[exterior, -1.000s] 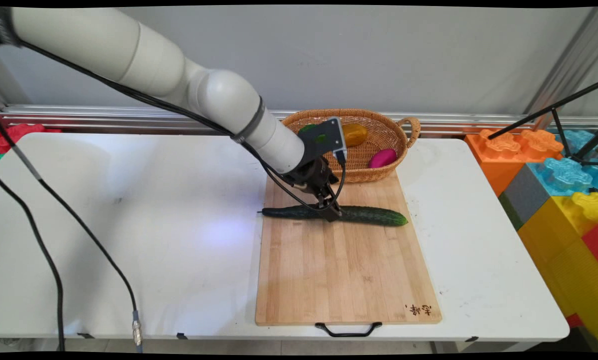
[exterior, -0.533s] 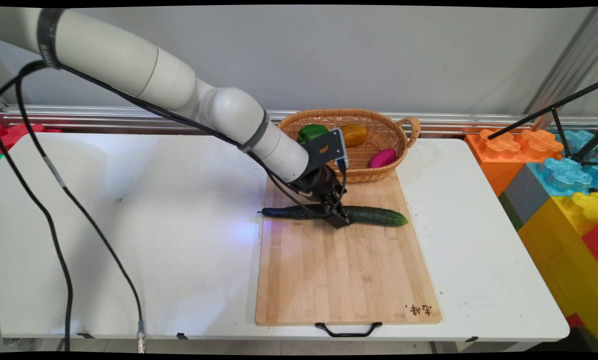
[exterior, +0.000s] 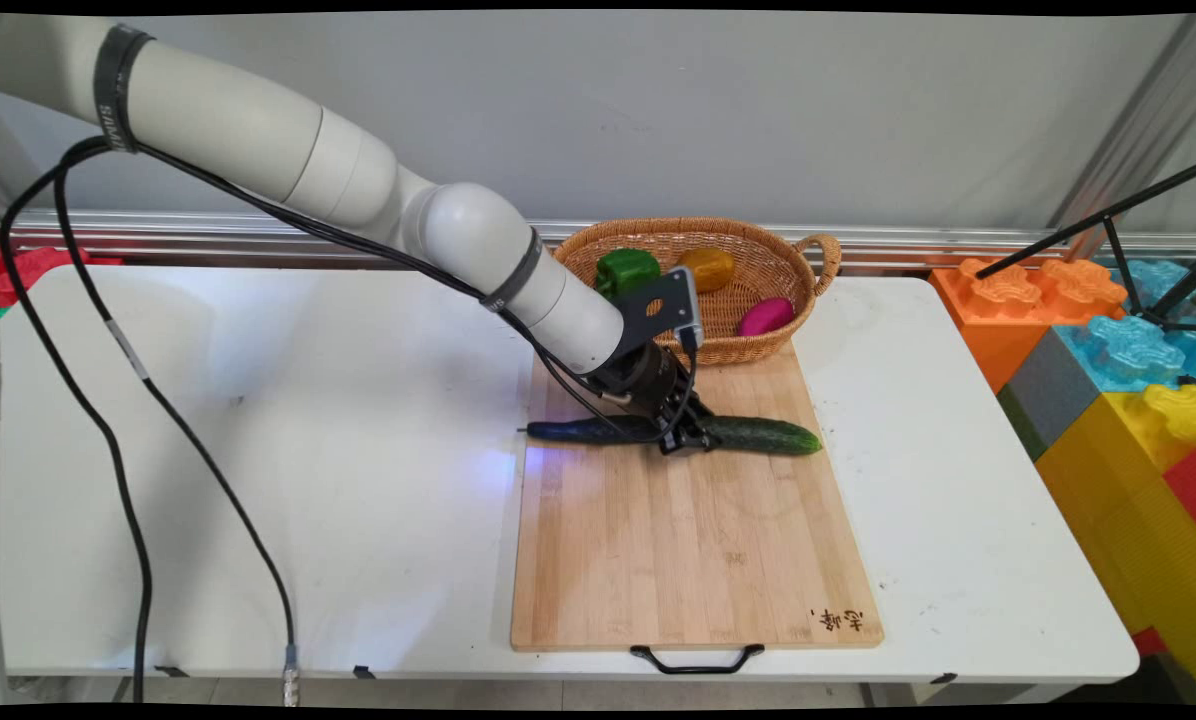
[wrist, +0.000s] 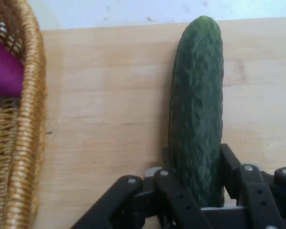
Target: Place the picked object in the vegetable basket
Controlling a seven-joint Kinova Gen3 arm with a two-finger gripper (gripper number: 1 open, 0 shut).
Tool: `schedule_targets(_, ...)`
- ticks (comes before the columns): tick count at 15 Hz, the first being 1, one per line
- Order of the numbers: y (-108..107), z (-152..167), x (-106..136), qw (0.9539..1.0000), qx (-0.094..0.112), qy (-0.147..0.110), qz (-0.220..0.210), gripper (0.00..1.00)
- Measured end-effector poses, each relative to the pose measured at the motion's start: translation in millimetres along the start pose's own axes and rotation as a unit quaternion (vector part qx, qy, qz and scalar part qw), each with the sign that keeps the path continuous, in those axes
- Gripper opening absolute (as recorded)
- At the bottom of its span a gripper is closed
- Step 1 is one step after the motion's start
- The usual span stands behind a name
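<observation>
The tool (exterior: 691, 440) has slid a touch rightward along the cucumber (exterior: 758, 434) since a second ago, and the cucumber's right end has nudged lower on the cutting board (exterior: 693, 545). In the hand view the fingers (wrist: 178, 191) sit clamped on either side of the cucumber (wrist: 196, 114), gripping it near its middle (it lies flat across the board's far end, stem end poking out over the counter (exterior: 258, 450)). Just behind, the wicker basket (exterior: 758, 262) holds a green pepper (exterior: 626, 268), an orange piece (exterior: 708, 268) and a magenta one (exterior: 765, 316).
</observation>
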Motion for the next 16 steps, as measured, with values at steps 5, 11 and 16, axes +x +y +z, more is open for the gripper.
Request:
schedule_targets(5,4.8,-16.5,19.3,0.9998,-0.009,0.015,0.000,0.00)
schedule_targets(11,-2.1,-58.6,77.3,0.9984,0.009,0.055,0.007,0.00)
schedule_targets(16,-31.9,-84.9,117.6,0.9944,0.058,0.078,0.042,0.00)
